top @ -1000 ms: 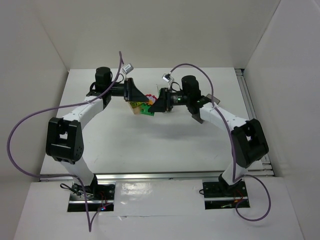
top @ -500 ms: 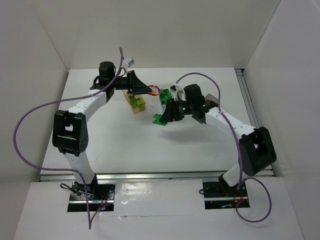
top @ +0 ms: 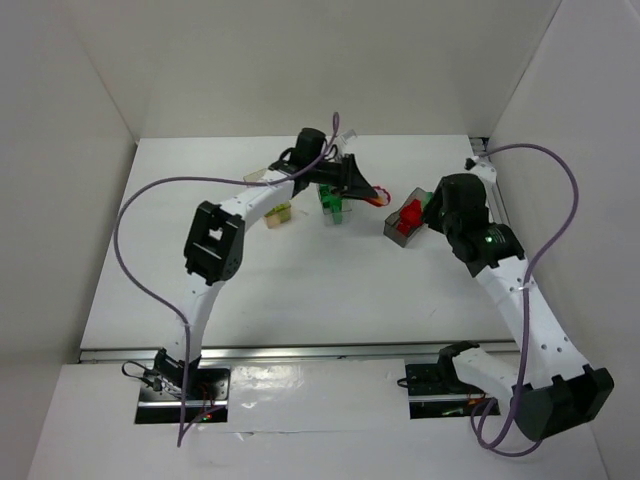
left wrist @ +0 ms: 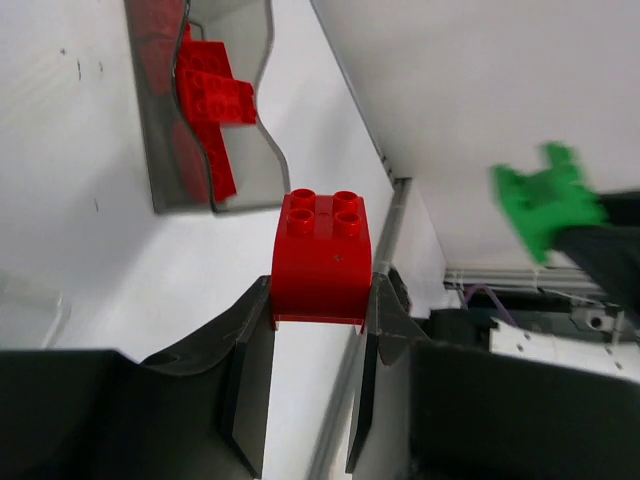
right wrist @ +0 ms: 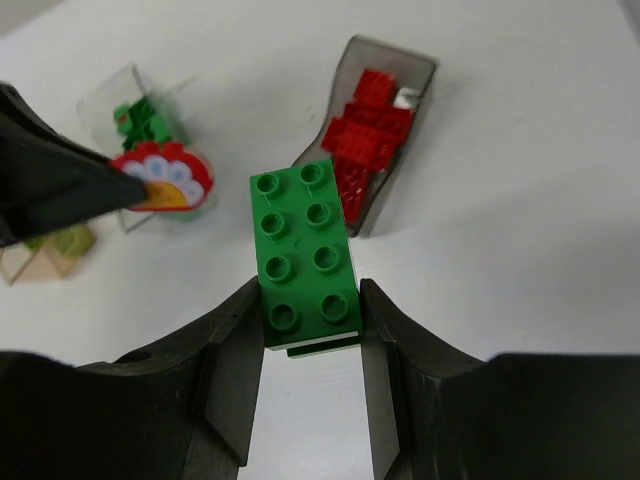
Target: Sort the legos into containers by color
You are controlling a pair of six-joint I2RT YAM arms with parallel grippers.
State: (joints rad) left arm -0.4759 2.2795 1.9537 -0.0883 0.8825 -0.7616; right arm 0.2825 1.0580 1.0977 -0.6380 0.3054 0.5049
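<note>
My left gripper is shut on a red brick and holds it in the air just short of the smoky grey bin, which holds several red bricks. My right gripper is shut on a green brick and holds it high above the table, to the right of the bins. The grey bin lies ahead of it, the clear bin with green bricks to the left, and the orange-tan bin at far left. From above, the left gripper sits between the clear bin and the grey bin.
The orange-tan bin holds yellow-green bricks. The left arm stretches across the back of the table. A rail runs along the table's right edge. White walls close in the back and both sides.
My left arm swung right from the orange-tan bin to the grey bin with the red brick. My right arm lifted and drew back to the right with the green brick.
</note>
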